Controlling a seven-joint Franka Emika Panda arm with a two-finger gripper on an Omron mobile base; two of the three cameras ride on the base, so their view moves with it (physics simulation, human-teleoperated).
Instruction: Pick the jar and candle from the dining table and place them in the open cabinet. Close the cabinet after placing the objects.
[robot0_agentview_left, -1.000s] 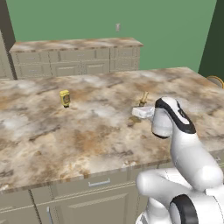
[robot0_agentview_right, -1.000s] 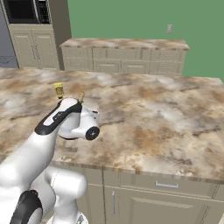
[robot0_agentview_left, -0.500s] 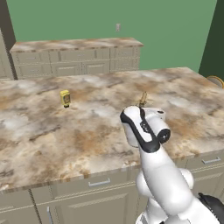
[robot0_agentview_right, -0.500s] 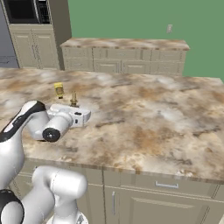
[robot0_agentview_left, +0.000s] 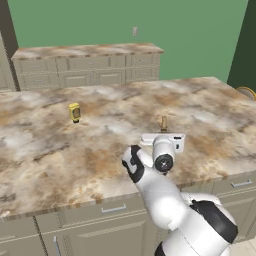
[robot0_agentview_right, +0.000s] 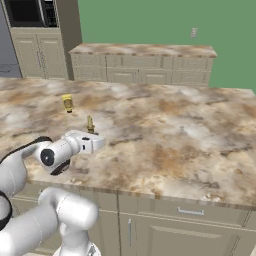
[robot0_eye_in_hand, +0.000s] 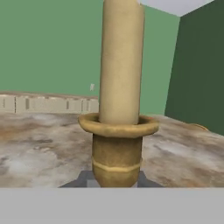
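Claw gripping the candle over the table

The gripper (robot0_eye_in_hand: 116, 179) is clamping the candle (robot0_eye_in_hand: 120, 100) by its brass holder, holding it upright just above the table (robot0_agentview_left: 60, 150), well apart from a yellow container (robot0_agentview_left: 74, 112).

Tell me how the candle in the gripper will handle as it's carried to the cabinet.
The candle is tall and slim above the shut gripper, so it may lever and tilt. Its smooth brass holder looks slippery. The stick probably snaps if knocked.

Green walls (robot0_agentview_left: 200, 35) behind a marble-topped beige drawer run (robot0_agentview_right: 142, 62), dark corner right.
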